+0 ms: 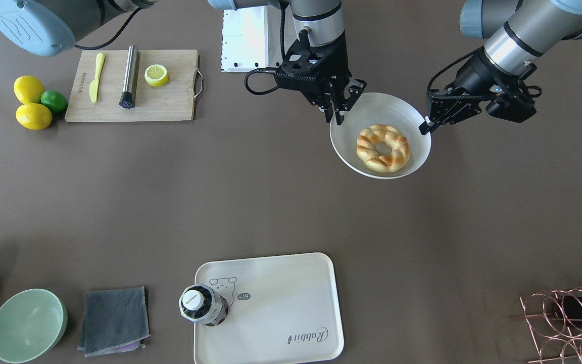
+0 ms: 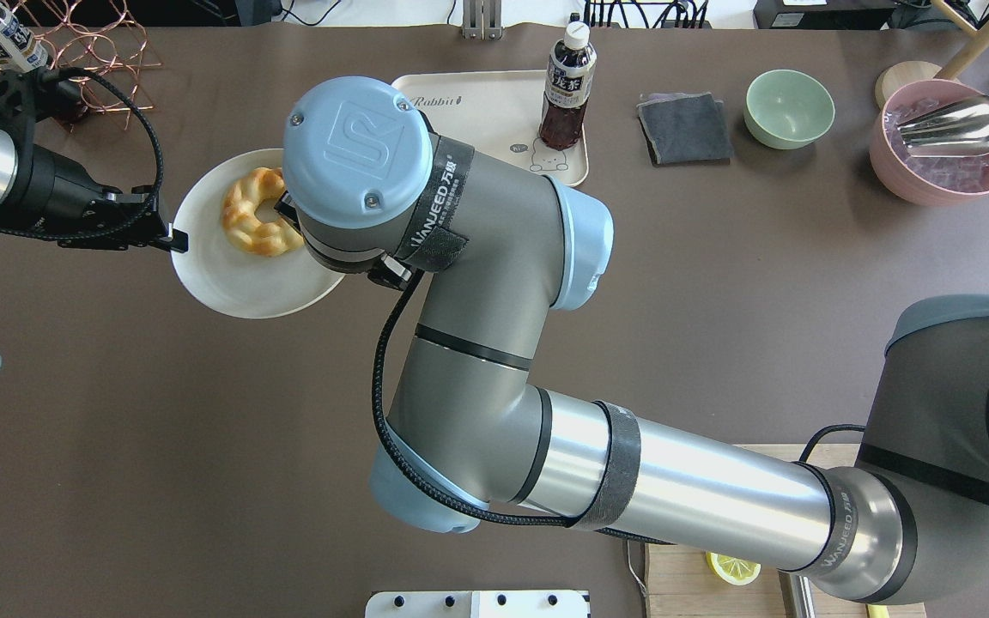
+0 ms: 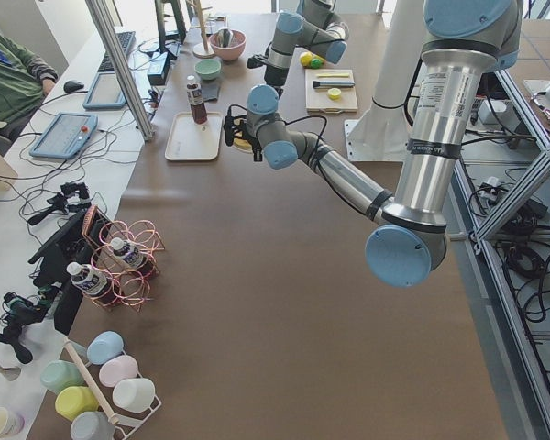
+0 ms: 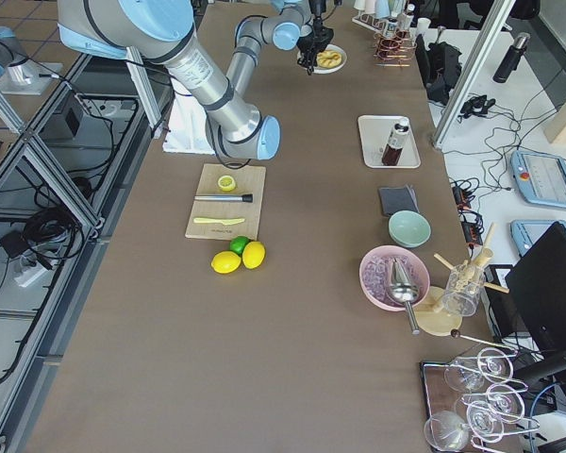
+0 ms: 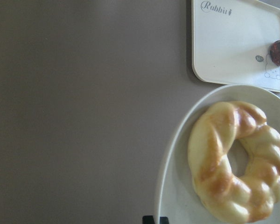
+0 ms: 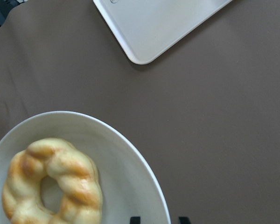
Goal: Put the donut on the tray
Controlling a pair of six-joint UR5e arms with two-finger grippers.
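Observation:
The golden-brown braided donut (image 1: pixel 397 151) lies on a round white plate (image 1: pixel 387 108) at the robot's left side of the table. It also shows in the overhead view (image 2: pixel 245 225). My left gripper (image 1: pixel 425 126) is shut on the plate's rim, its tips close together in the left wrist view (image 5: pixel 155 219). My right gripper (image 1: pixel 339 114) is open, with its fingers astride the opposite rim (image 6: pixel 158 219). The cream tray (image 1: pixel 281 308) with the bear and "Rabbit" script lies at the table's far side, apart from the plate. A dark bottle (image 1: pixel 202 305) stands on it.
A wooden cutting board (image 1: pixel 134 86) holds a lemon half, a knife and a metal rod, with lemons and a lime (image 1: pixel 33 103) beside it. A green bowl (image 1: pixel 27 325) and a grey cloth (image 1: pixel 114 320) lie by the tray. A copper wire rack (image 1: pixel 569 318) stands at the corner.

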